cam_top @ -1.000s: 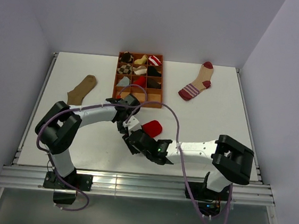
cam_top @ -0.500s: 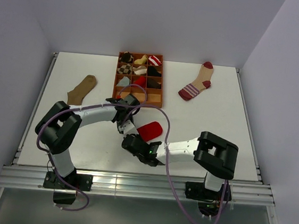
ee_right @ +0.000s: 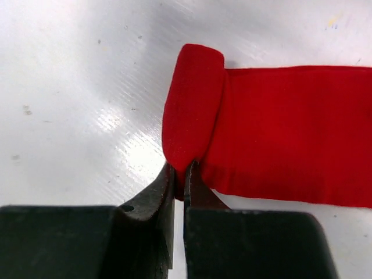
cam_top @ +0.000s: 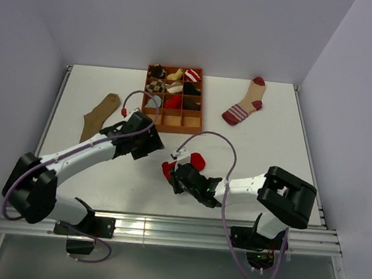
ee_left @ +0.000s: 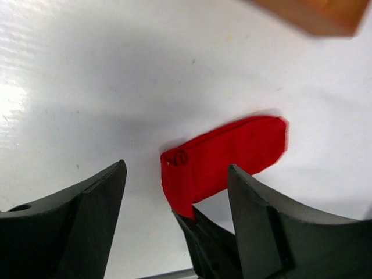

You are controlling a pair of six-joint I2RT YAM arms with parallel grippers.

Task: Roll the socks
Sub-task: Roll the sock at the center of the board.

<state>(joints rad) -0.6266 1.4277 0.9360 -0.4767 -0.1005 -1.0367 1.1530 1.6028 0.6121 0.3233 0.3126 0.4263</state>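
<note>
The red sock point(cam_top: 196, 159) lies mid-table, its near end folded over into a small roll point(ee_right: 192, 99). My right gripper point(ee_right: 180, 168) is shut on that rolled end, pinching the fabric between its fingertips. My left gripper point(cam_top: 157, 148) stands open to the left of the sock, apart from it; in the left wrist view the red sock point(ee_left: 232, 154) lies beyond the left gripper point(ee_left: 175, 168), with the right gripper's fingers point(ee_left: 203, 244) under its end. The brown sock point(cam_top: 101, 114) lies flat at the far left. The striped beige sock point(cam_top: 245, 103) lies flat at the far right.
An orange compartment tray point(cam_top: 200, 101) holding several small sock bundles stands at the back centre, just beyond both grippers. The table's raised edges run along the left and right sides. A purple cable loops above each arm.
My left gripper has opened and lifted up, off the red sock. My right gripper has closed on the sock's rolled end.
</note>
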